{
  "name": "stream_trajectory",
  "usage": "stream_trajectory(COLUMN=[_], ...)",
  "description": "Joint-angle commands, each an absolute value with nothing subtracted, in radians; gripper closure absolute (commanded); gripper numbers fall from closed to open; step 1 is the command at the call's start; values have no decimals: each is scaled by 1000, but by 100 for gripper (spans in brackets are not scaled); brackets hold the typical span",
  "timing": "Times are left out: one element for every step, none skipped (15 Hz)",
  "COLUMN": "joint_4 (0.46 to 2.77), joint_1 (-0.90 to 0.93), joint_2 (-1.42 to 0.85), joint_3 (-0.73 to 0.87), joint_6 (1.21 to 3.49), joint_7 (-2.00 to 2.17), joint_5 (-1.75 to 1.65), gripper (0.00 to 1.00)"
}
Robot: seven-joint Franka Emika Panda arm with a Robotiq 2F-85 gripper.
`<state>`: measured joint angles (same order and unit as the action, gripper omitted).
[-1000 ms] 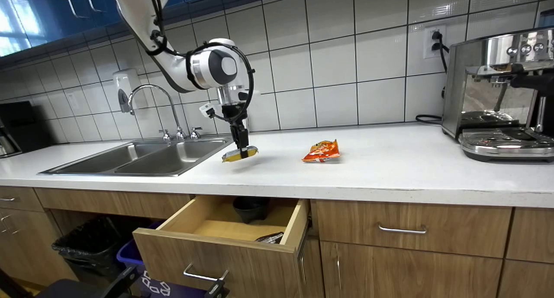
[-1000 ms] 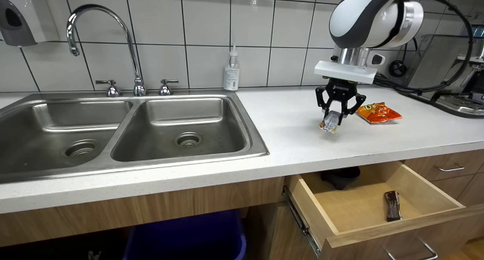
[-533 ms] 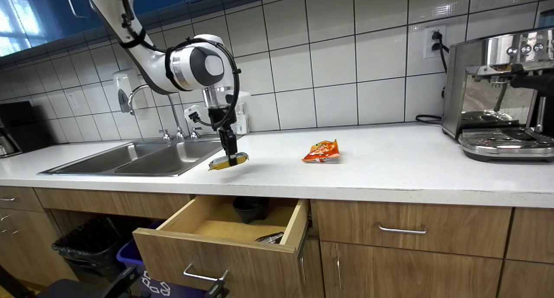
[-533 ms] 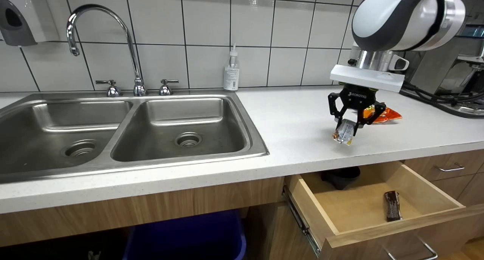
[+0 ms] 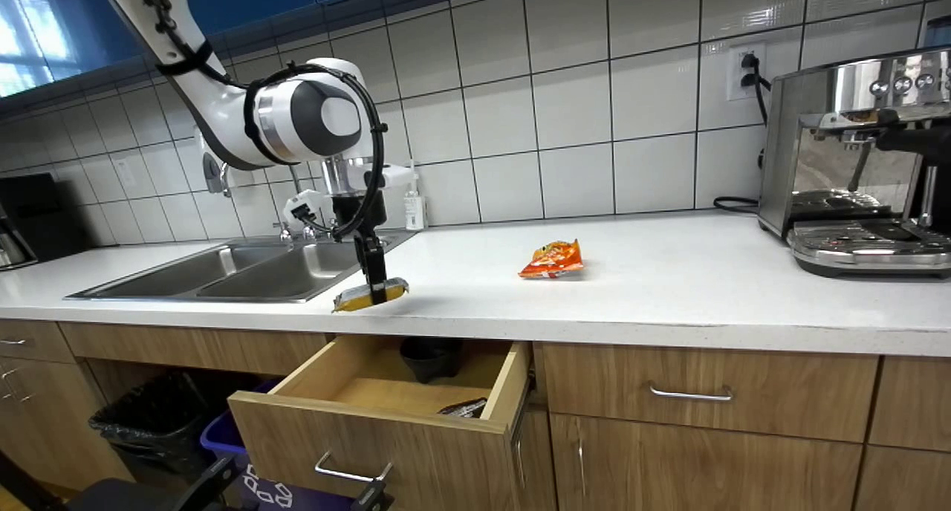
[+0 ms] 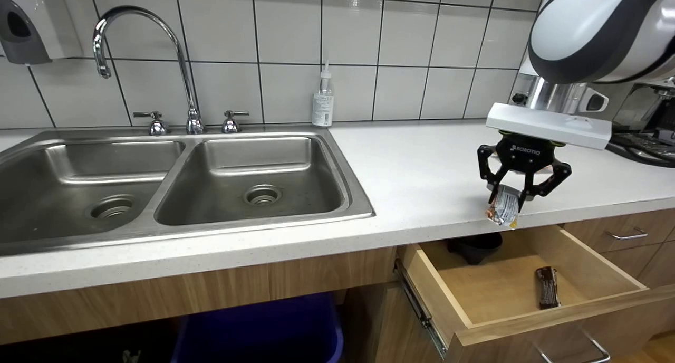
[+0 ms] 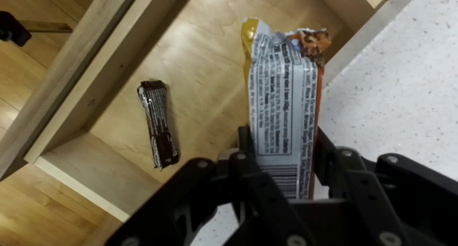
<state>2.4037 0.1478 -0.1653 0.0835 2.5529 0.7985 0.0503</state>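
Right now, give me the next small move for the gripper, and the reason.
I'd probably ease the gripper outward, past the front edge of the counter, so the wrapped bar is fully over the open drawer before any lowering. The gripper holds the wrapped bar clear of the counter, and in the wrist view the bar overlaps both counter and drawer.

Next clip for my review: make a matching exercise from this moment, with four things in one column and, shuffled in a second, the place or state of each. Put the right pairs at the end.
Column one
1. yellow-and-white snack bar
2. drawer
3. dark brown wrapper
4. orange packet

Column two
A. pulled open
B. lying on the counter
C. lying inside the drawer
D. held in the gripper

Right pairs: 1-D, 2-A, 3-C, 4-B
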Motion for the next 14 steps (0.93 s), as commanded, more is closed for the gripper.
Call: stream_trajectory(joint_4=[2501, 2516, 2531, 2543, 2554, 2562, 2570, 2576, 2582, 2586, 2590, 2594, 2596, 2597], joint_1=[122, 120, 118, 116, 115, 113, 112, 111, 111, 110, 109, 107, 106, 105], joint_2=[-86, -79, -73, -70, -68, -69, -70, -76, -80, -84, -89, -93, -98, -104], joint_3=[59, 58, 57, 56, 56, 56, 56, 58, 59, 60, 60, 61, 62, 62], joint_6=[2584, 2587, 2591, 2594, 2597, 2600, 2606, 2611, 2614, 2615, 2617, 2617, 2619, 2618], joint_7=[812, 811, 810, 810, 809, 810, 811, 817, 820, 823, 825, 828, 831, 835], joint_5=[61, 61, 60, 60, 62, 62, 60, 54, 52, 49, 48, 47, 46, 46], gripper=[84, 84, 84, 84, 84, 84, 84, 84, 84, 84, 84, 84, 84, 84])
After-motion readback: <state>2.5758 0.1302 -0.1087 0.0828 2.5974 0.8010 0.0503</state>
